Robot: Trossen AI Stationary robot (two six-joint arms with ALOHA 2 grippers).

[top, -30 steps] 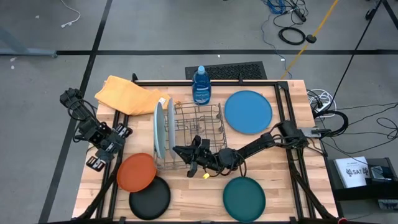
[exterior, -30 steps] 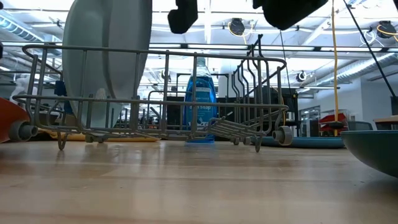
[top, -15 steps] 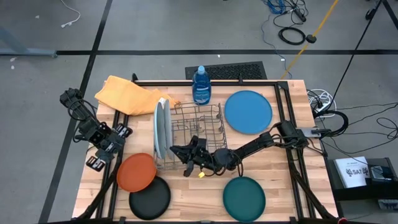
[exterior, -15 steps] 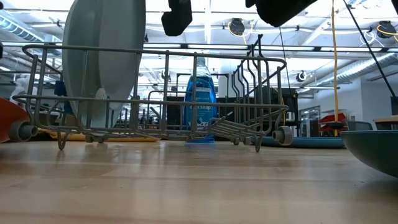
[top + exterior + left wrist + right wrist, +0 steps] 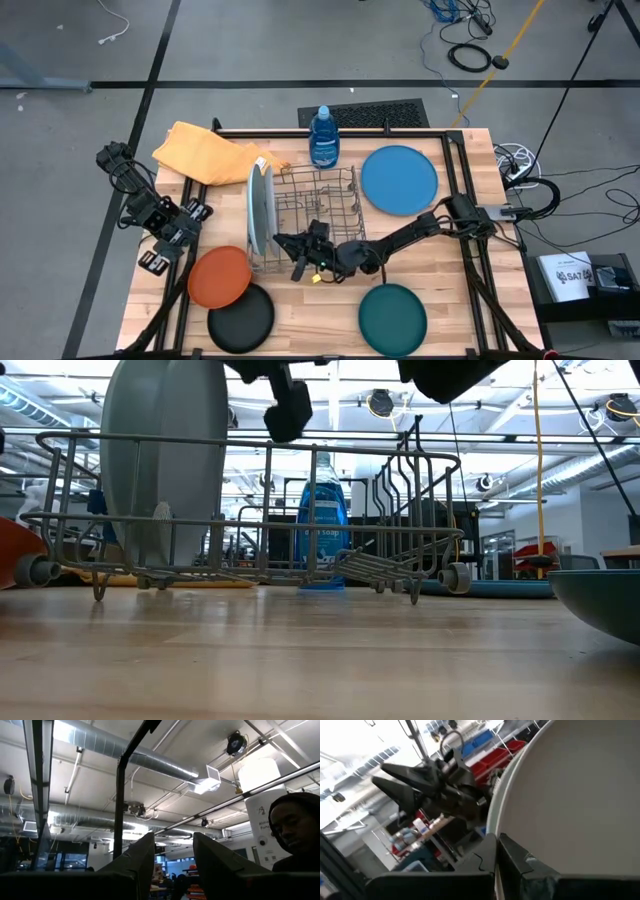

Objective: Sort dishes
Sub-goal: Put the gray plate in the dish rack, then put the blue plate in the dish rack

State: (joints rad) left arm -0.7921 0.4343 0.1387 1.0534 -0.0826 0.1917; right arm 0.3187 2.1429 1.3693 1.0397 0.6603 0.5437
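Since the earlier frames the right jaws (image 5: 290, 250) have moved further toward the light blue plate, and the grey plate (image 5: 265, 205) now stands closer against it. Both plates stand on edge in the wire rack (image 5: 335, 205), at its end by the right jaws. In the right wrist view the fingers (image 5: 485, 862) sit closed on the rim of the grey plate, directly before its pale, smooth face; the jaws are closed and hold the plate. The left jaws (image 5: 190, 215) rest at the worktop (image 5: 310, 310) edge, parted, holding nothing. The orange plate (image 5: 220, 277) lies flat near the left jaws, overlapping the black plate (image 5: 240, 318). The dark teal plate (image 5: 392, 318) lies flat beside the right arm, and the blue plate (image 5: 399, 180) lies flat beyond the rack.
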